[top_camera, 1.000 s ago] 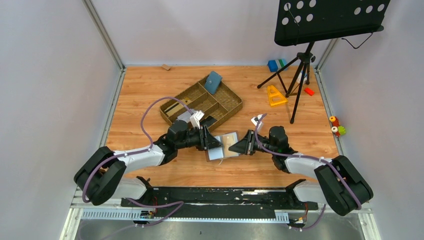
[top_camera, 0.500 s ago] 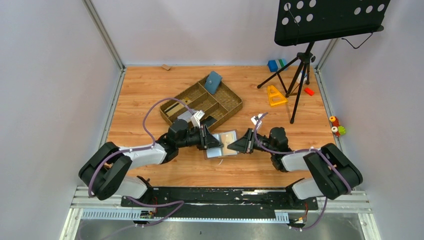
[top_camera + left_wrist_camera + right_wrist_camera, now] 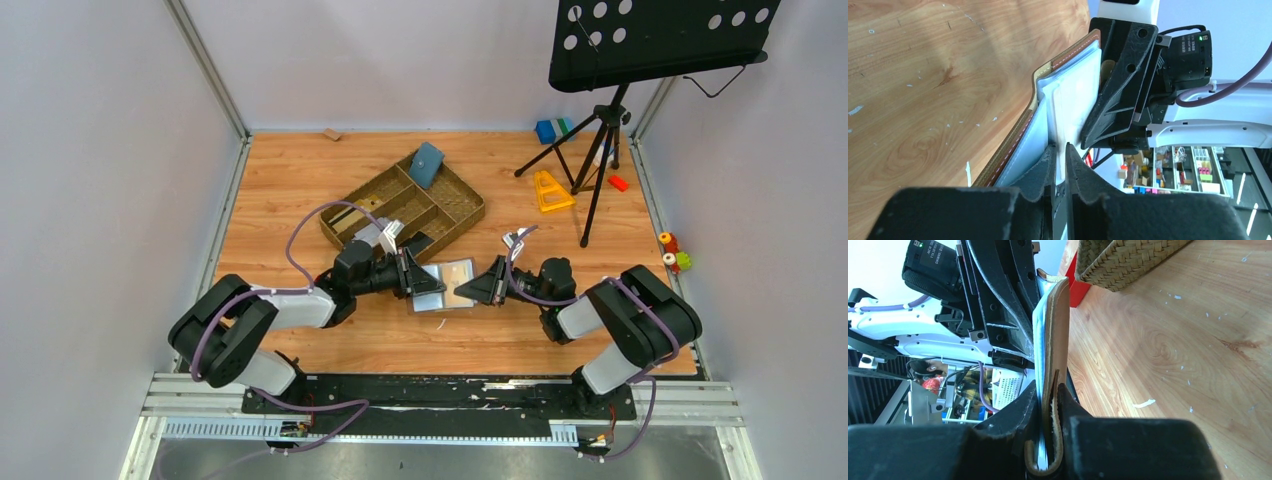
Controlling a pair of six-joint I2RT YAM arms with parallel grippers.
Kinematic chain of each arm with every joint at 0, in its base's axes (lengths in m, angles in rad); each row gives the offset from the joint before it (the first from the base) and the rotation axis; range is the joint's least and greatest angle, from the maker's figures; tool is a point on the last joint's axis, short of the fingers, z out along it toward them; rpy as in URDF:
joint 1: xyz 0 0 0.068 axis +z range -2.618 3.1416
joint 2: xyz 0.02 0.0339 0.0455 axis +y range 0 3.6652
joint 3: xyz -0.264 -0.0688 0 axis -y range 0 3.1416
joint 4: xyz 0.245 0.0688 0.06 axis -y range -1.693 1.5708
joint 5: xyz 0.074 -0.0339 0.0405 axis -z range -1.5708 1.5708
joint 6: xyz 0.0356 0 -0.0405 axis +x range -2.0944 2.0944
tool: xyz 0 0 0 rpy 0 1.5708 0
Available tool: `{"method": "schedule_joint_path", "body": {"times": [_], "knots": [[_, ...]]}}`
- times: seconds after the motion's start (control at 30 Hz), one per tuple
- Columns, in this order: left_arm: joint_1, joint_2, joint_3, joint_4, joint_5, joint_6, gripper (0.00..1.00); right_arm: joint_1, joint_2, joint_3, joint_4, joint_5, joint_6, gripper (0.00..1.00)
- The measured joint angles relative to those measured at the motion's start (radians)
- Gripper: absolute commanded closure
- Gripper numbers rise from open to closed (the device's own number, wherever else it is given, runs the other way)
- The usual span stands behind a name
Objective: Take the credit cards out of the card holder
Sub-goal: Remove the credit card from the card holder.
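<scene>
Left gripper (image 3: 416,279) reaches in from the left, low over the wood table (image 3: 300,180). In the left wrist view its jaws are almost together, only a slit between the fingers (image 3: 1044,167), and they pinch a thin pale leaf (image 3: 1060,131) on the inside of the card holder (image 3: 455,284) (sleeve or card, can't tell which).

The card holder sits mid-table, just in front of the woven tray (image 3: 478,208), opened up and caught between the two grippers. The brown cover faces the table and the grey and clear inside faces up. Whether it touches the wood isn't clear.

Right gripper (image 3: 480,290) comes in from the opposite side. Its jaws are closed tight on the brown cover edge, w/ the stitched leather wedged between the fingers (image 3: 1025,412) in the right wrist view.

Behind, a blue-teal pouch (image 3: 427,165) lies in the tray's far compartment. Further right are a yellow triangle (image 3: 550,191) and a music stand (image 3: 601,130).
</scene>
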Motion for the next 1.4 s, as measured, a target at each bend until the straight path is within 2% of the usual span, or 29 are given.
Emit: {"method": "schedule_joint_path", "body": {"times": [0.2,0.33,0.43,0.5,0.6,0.7,0.77,0.9,1.0,1.07,1.2,1.4], "knots": [[-0.001,-0.016,0.001,-0.051,-0.005,0.023,0.99,0.008,-0.06,0.002,-0.103,0.008,-0.059,1.0],[-0.006,-0.095,0.001,-0.124,-0.005,0.059,1.0,0.025,-0.163,0.018,-0.238,0.009,-0.122,1.0],[-0.007,-0.211,0.009,-0.232,-0.016,0.113,0.98,0.042,-0.235,0.051,-0.336,0.014,-0.177,1.0],[-0.013,-0.307,0.047,-0.356,-0.042,0.182,0.94,0.049,-0.265,0.066,-0.397,0.023,-0.209,1.0],[-0.015,-0.409,0.107,-0.523,-0.108,0.288,0.82,0.052,-0.292,0.071,-0.479,0.043,-0.243,1.0],[-0.015,-0.482,0.124,-0.673,-0.184,0.372,0.58,0.052,-0.302,0.071,-0.531,0.06,-0.254,1.0],[-0.014,-0.516,0.123,-0.775,-0.233,0.414,0.48,0.052,-0.309,0.071,-0.551,0.067,-0.256,1.0],[-0.013,-0.571,0.078,-0.867,-0.286,0.445,0.34,0.052,-0.33,0.071,-0.577,0.074,-0.259,1.0],[-0.011,-0.602,0.018,-0.872,-0.285,0.438,0.19,0.052,-0.342,0.071,-0.586,0.076,-0.259,1.0],[-0.009,-0.611,-0.012,-0.858,-0.275,0.428,0.01,0.052,-0.344,0.071,-0.591,0.076,-0.258,1.0],[-0.006,-0.632,-0.092,-0.758,-0.257,0.366,0.0,0.052,-0.344,0.071,-0.591,0.075,-0.251,1.0],[-0.006,-0.625,-0.213,-0.491,-0.23,0.238,0.0,0.052,-0.344,0.071,-0.566,0.067,-0.226,1.0]]}}
